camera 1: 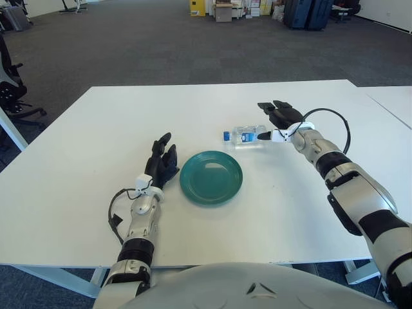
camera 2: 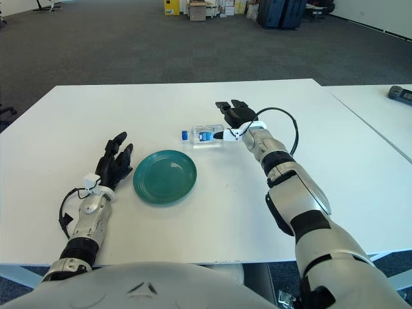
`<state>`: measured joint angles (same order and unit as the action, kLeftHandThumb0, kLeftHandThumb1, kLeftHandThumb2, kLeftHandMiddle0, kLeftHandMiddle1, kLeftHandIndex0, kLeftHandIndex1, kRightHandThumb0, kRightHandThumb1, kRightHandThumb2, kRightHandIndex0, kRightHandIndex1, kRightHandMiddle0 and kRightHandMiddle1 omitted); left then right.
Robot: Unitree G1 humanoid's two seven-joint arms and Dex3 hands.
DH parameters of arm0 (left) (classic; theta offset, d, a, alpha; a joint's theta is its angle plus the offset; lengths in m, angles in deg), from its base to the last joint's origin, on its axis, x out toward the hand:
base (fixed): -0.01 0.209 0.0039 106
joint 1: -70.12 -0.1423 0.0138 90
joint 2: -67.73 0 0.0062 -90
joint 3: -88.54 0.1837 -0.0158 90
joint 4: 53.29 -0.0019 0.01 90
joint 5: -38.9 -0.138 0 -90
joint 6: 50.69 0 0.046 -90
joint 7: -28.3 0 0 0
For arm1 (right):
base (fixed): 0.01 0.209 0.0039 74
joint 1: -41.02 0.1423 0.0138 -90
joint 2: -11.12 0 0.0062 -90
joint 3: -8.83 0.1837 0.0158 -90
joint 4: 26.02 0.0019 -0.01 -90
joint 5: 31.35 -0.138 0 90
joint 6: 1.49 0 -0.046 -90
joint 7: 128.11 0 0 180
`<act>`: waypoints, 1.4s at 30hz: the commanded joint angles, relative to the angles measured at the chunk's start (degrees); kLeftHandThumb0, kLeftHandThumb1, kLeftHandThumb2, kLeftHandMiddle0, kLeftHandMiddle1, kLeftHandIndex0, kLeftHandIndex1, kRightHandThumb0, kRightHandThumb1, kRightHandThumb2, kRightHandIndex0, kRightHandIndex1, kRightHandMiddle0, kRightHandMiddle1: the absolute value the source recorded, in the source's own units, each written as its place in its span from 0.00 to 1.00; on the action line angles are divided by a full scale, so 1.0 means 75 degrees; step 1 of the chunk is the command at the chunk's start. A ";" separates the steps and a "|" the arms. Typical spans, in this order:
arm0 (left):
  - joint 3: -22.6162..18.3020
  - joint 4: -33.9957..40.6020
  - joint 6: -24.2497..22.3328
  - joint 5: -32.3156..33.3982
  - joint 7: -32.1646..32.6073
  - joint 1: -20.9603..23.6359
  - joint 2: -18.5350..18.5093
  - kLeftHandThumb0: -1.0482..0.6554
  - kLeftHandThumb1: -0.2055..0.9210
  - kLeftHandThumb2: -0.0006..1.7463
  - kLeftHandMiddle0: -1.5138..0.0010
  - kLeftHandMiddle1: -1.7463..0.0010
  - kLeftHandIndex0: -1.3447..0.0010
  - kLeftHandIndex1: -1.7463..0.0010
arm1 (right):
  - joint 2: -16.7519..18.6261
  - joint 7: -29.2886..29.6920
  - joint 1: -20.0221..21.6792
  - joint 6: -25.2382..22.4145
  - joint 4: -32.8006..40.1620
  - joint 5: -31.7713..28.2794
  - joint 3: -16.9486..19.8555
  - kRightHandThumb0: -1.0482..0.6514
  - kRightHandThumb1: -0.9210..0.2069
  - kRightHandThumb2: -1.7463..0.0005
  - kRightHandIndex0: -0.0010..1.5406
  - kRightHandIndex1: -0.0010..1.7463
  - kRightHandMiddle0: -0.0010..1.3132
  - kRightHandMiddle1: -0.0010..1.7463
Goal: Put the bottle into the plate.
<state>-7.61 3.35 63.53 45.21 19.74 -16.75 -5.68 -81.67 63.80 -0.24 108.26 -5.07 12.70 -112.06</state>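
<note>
A small clear bottle (camera 1: 244,136) with a blue cap and blue label lies on its side on the white table, cap to the left, just beyond the upper right rim of the green plate (camera 1: 211,177). My right hand (camera 1: 278,116) is just right of the bottle, fingers spread above its base end and thumb close beside it, not closed on it. My left hand (camera 1: 162,163) shows just left of the plate, fingers open and empty.
The white table (camera 1: 96,141) spreads wide around the plate. A second white table (camera 1: 396,103) adjoins at the right, with a dark object (camera 2: 400,93) on it. Office chairs and boxes stand far off on the carpet.
</note>
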 commanded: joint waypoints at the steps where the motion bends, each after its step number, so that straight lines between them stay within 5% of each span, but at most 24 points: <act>1: 0.0062 -0.0204 -0.0212 -0.0011 0.0038 -0.0267 0.0110 0.23 1.00 0.41 0.78 1.00 1.00 0.61 | 0.0167 -0.0062 0.0398 0.0067 -0.0208 0.0088 -0.0152 0.00 0.00 0.75 0.00 0.00 0.00 0.08; 10: 0.0109 -0.0113 -0.0223 -0.0067 0.0086 -0.0350 0.0179 0.23 1.00 0.41 0.78 1.00 1.00 0.61 | 0.0733 -0.0132 0.1021 -0.0054 -0.0649 0.0226 -0.0548 0.00 0.00 0.79 0.00 0.00 0.00 0.10; 24: 0.0184 0.0161 -0.0215 -0.0107 0.0157 -0.0617 0.0282 0.22 1.00 0.41 0.78 1.00 1.00 0.61 | 0.0860 -0.0352 0.1254 0.0128 -0.0830 0.0403 -0.0980 0.01 0.00 0.85 0.00 0.00 0.00 0.11; 42: 0.0185 0.0541 -0.0275 -0.0076 0.0129 -0.0921 0.0232 0.22 1.00 0.46 0.79 1.00 1.00 0.60 | 0.1050 -0.0873 0.1134 -0.0018 -0.1036 0.0084 -0.0732 0.06 0.01 0.95 0.04 0.01 0.00 0.10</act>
<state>-6.35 8.76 63.27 44.94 20.08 -20.86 -3.97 -74.16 57.82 8.16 108.37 -12.67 14.36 -118.37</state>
